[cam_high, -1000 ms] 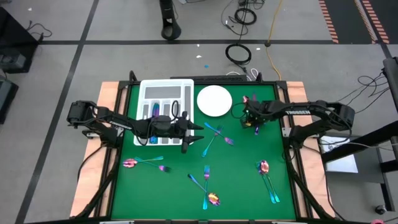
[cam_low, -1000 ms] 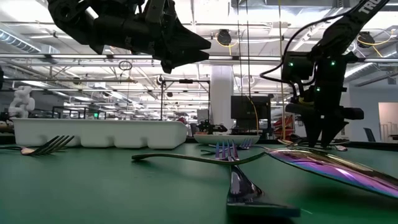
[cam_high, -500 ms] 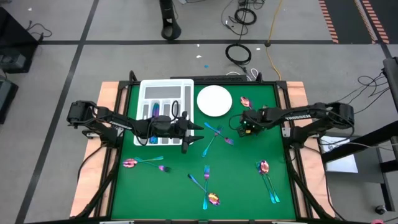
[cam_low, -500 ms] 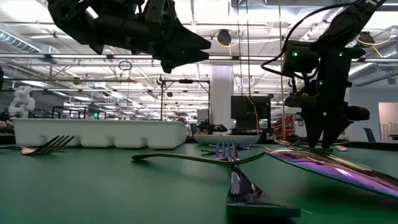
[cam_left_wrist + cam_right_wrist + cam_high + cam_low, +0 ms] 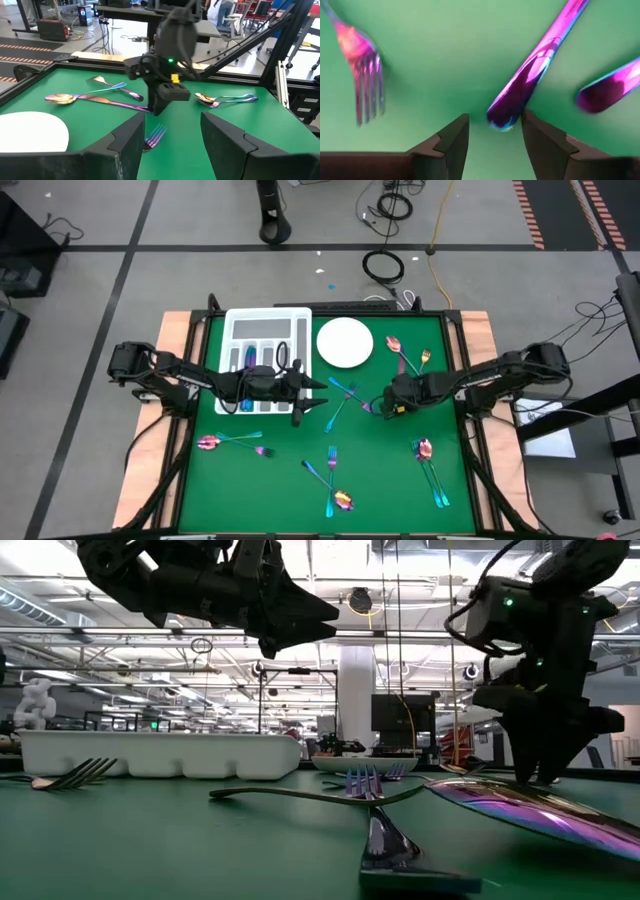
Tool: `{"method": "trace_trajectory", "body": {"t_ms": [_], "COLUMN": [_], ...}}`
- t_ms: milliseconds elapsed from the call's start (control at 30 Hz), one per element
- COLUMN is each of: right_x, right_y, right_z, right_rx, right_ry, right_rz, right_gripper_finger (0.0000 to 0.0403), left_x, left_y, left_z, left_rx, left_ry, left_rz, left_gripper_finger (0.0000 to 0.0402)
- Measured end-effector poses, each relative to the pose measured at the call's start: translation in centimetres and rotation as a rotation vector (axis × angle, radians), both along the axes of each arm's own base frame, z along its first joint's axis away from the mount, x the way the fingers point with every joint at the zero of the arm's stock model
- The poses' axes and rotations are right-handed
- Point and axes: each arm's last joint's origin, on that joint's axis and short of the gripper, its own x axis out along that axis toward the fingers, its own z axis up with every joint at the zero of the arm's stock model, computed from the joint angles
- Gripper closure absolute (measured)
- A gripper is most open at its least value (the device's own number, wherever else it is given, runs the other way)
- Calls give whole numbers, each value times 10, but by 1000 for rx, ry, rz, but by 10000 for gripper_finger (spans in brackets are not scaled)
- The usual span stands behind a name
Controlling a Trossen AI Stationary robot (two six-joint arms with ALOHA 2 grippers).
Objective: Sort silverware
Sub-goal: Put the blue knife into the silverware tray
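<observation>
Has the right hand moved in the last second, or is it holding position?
Yes. In the high view the right hand has moved away from the white plate toward the table's near side, and now hangs open over the silverware at mid-table.

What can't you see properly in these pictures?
- Tray slots, high view: the left arm covers the near part, so what lies there is hidden.
- Left gripper, high view: too small to read how its jaws stand; the left wrist view shows them open.
- Purple handle, right wrist view: cut off by the edge, so fork, knife or spoon is unclear.
- Plate, low view: seen edge-on, only a thin sliver.
</observation>
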Motion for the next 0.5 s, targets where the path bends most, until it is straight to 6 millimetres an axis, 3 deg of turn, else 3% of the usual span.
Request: {"method": "trace_trajectory", "body": {"t_ms": [200,500], "right_x": [10,19], "right_y": [25,20], "right_z": [13,42], "right_rx": [65,-170], "right_ry": [-57,-24], "right_rz": [68,94], "right_gripper_finger": [232,232], "left_x": [0,0], "left_y": [0,0], "left_z": [0,0], "left_rx": [0,-26], "left_ry": [2,2], "left_rz": [0,4], "left_gripper_finger": [207,207]}}
